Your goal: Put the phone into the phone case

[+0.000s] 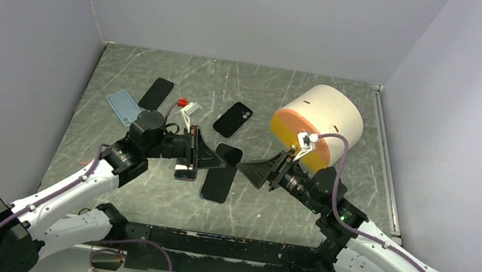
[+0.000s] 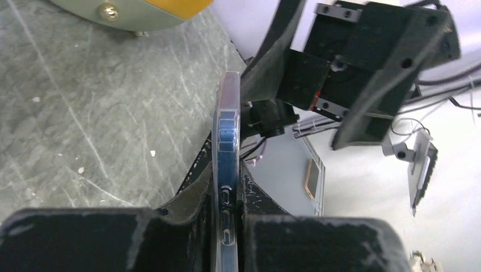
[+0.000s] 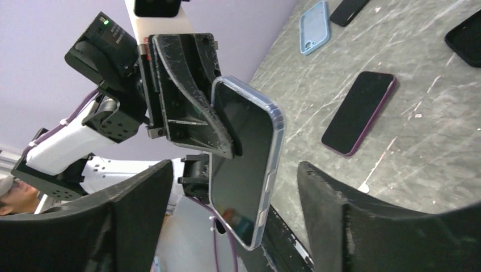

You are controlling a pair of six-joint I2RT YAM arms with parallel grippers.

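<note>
My left gripper point(image 1: 200, 151) point(image 2: 227, 190) is shut on the phone point(image 2: 227, 141) point(image 3: 241, 158), which it holds off the table. The phone has a dark screen, and a clear phone case point(image 3: 274, 141) wraps its edges. It shows edge-on in the left wrist view, clamped between both pads. My right gripper point(image 1: 256, 172) point(image 3: 232, 218) faces it from the right and stands open. One of its fingers point(image 3: 130, 215) is on each side of the phone's free end, and neither touches it.
A purple-edged phone point(image 3: 358, 113) and other dark phones point(image 1: 216, 185) point(image 1: 233, 119) point(image 1: 156, 93) lie flat on the grey table point(image 1: 285, 209). A light blue case point(image 1: 124, 106) lies at the back left. A cream and orange drum point(image 1: 319, 123) stands just behind my right arm.
</note>
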